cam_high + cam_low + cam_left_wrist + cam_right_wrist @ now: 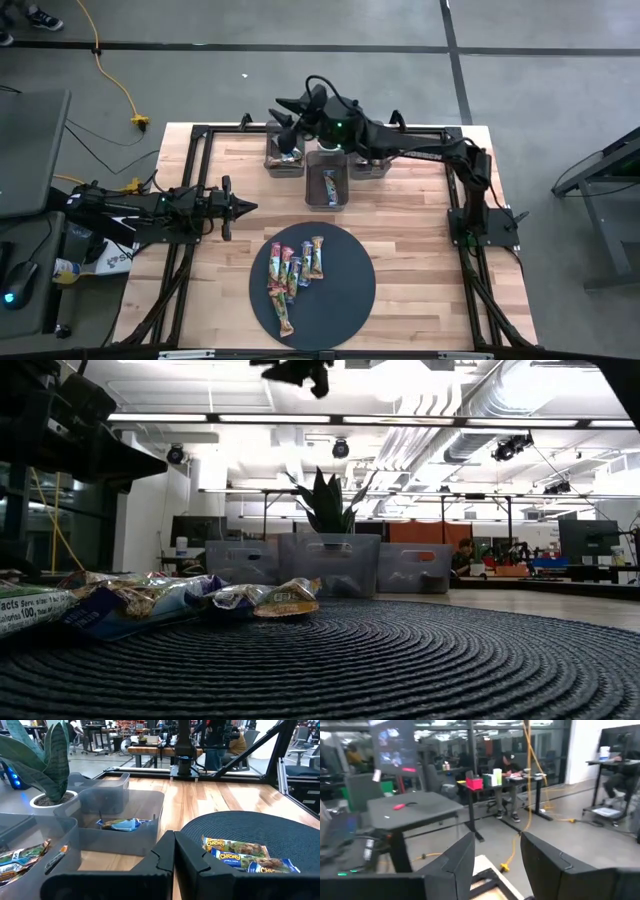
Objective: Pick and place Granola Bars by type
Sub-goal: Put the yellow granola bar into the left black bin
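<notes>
My right gripper (285, 108) hangs over the far-left bin (284, 152) at the back of the table (420, 260). In its wrist view the two dark fingers (457, 862) stand apart with a clear gap and nothing between them, so I read it as partly open and empty. The camera there looks out level into the room, at desks and a yellow cable, not down at the bins. The right arm stretches from its base on the table's right side, leftward across the back edge, passing over the three translucent grey bins.

My left gripper (243, 207) sits low near the table's left-centre, pointing toward the middle. Its fingers (160, 857) meet tip to tip in the wrist view, closed on nothing I can see. The left arm lies stretched out flat from the left edge.

The Granola Bars (292, 272) mostly lie in a loose cluster on the left half of the dark round woven mat (345, 290) at the front of the table; from the left wrist I read "Chewy" on two of them. The middle bin (327, 178) holds a bar with a blue wrapper (122, 824). The far-left bin also has bars in it, and the nearest one in the left wrist view shows green wrappers (20, 857). A potted plant (47, 765) stands behind the bins.
</notes>
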You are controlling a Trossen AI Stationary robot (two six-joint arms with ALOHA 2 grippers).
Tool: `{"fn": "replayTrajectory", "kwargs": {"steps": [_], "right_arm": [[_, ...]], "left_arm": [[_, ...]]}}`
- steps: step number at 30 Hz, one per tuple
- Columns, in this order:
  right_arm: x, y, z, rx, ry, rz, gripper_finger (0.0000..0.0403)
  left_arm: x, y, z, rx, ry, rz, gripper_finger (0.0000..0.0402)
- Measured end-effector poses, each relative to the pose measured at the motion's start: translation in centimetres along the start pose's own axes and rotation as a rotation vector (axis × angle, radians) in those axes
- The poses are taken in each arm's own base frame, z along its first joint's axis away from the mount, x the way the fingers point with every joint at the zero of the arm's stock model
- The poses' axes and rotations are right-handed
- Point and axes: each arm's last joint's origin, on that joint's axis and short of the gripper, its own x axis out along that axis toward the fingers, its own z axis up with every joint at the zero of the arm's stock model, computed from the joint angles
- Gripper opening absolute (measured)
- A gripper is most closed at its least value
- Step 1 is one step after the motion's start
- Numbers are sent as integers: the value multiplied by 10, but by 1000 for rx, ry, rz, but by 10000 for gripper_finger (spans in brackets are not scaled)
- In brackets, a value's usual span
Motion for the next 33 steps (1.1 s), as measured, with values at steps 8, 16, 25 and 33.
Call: {"fn": "replayTrajectory", "kwargs": {"steps": [8,16,25,33], "right_arm": [[-24,35,11,60,67,155,145],[-39,75,5,162,144,350,145],[-58,110,-9,287,342,582,145],[-84,140,-29,368,628,661,145]], "left_arm": [[0,0,0,0,0,0,1],[0,0,0,0,1,0,1],[0,0,0,0,1,0,1],[0,0,0,0,1,0,1]]}}
